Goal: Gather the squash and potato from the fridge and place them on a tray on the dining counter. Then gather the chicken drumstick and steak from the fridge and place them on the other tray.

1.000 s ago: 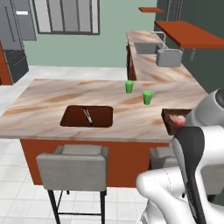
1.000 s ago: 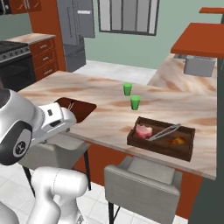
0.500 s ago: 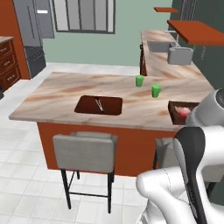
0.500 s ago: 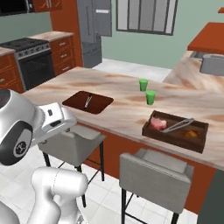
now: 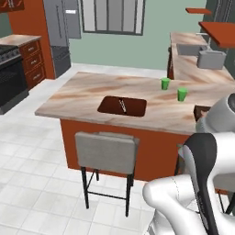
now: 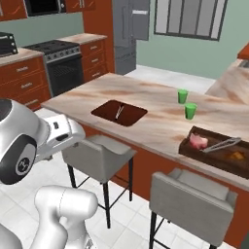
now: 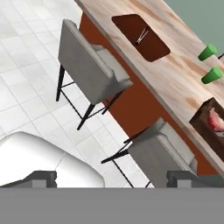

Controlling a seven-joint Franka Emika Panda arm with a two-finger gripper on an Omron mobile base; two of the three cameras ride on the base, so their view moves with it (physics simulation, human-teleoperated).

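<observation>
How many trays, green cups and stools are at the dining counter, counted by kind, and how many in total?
Trays: 2 (left tray, right tray)
Green cups: 2 (far cup, near cup)
Stools: 2 (left stool, right stool)
Total: 6

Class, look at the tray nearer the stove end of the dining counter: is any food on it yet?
No food. The left tray on the dining counter holds only a thin utensil; the steak lies on the other tray.

Beige-tan marbled dining counter (image 6: 146, 104), reddish-brown trays (image 6: 119, 112), two green cups (image 6: 182, 96).
</observation>
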